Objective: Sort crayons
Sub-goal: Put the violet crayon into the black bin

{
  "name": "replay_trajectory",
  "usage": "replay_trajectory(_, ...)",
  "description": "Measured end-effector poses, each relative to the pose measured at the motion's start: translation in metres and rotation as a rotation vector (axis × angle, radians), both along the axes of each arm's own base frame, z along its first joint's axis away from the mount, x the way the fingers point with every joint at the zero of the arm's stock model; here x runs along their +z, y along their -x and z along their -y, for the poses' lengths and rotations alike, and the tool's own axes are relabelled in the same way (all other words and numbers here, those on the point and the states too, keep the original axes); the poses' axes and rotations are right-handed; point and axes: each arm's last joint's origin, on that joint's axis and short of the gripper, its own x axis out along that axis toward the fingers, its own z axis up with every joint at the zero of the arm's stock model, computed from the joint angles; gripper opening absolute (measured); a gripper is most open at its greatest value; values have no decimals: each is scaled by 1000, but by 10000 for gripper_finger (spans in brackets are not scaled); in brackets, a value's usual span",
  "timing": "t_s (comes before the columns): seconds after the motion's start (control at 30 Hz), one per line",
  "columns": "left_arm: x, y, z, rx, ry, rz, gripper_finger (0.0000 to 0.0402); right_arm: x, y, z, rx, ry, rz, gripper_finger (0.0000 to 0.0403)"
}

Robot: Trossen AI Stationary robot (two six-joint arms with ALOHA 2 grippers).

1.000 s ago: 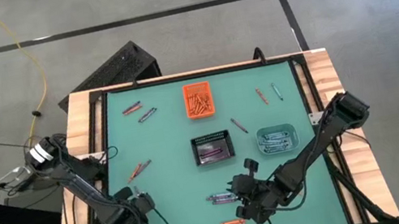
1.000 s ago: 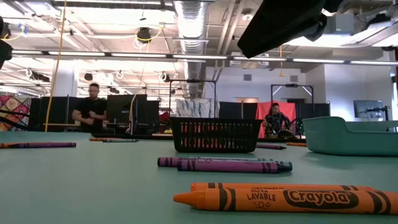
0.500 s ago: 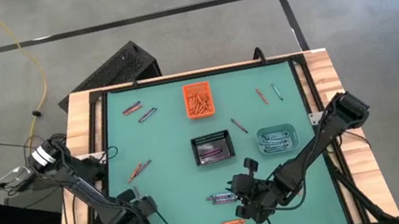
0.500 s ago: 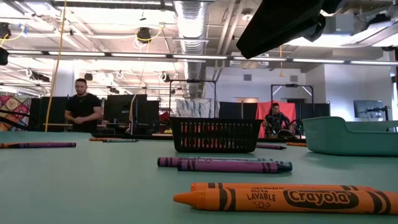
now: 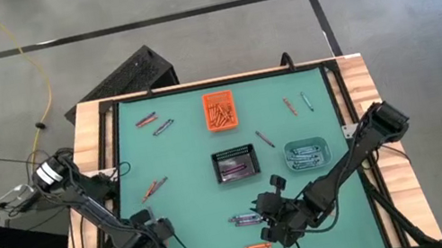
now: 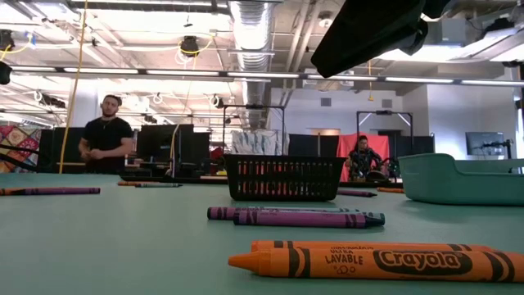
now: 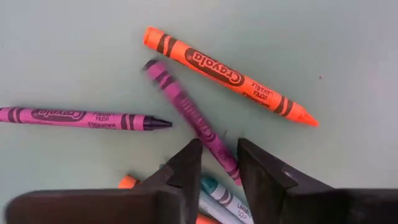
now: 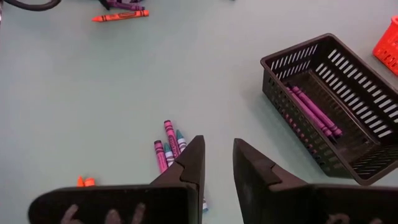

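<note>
In the left wrist view, my left gripper (image 7: 219,157) points down at the table's near left (image 5: 151,236). It is open, with one finger on each side of a purple crayon (image 7: 186,109). An orange crayon (image 7: 227,74), a second purple one (image 7: 81,117) and a teal one (image 7: 219,194) lie flat around it. My right gripper (image 8: 217,163) hangs open and holds nothing. It is above a purple-and-teal cluster (image 5: 245,219) near the table's front middle. An orange crayon (image 5: 256,247) lies nearer the front edge.
An orange bin (image 5: 220,110), a black mesh bin (image 5: 235,163) holding purple crayons and a teal bin (image 5: 307,155) stand mid-table. Loose crayons lie at the far left (image 5: 154,123), left middle (image 5: 155,188), far right (image 5: 298,104) and centre (image 5: 265,139). People stand beyond the table.
Both arms have stayed in place. A person in the room behind the table has stepped sideways.
</note>
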Motion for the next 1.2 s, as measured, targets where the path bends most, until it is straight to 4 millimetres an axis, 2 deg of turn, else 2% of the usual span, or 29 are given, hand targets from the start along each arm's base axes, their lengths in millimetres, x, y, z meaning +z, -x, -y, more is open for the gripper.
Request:
replay_trajectory(0.23, 1, -1, -1, 2, 0, 4, 29, 0, 0, 0, 0, 0, 0, 77)
replay_trajectory(0.37, 2, -2, -2, -3, -7, 6, 10, 0, 0, 0, 0, 0, -1, 77)
replay_trajectory(0.67, 2, -3, -3, -28, -16, 24, 6, 0, 0, 0, 0, 0, -1, 77)
replay_trajectory(0.87, 0, -10, 1, -73, 45, 116, 5, 0, 0, 0, 1, -1, 0, 77)
replay_trajectory(1.2, -2, -12, 0, -137, 46, 109, 5, 0, 0, -1, 2, -1, 0, 77)
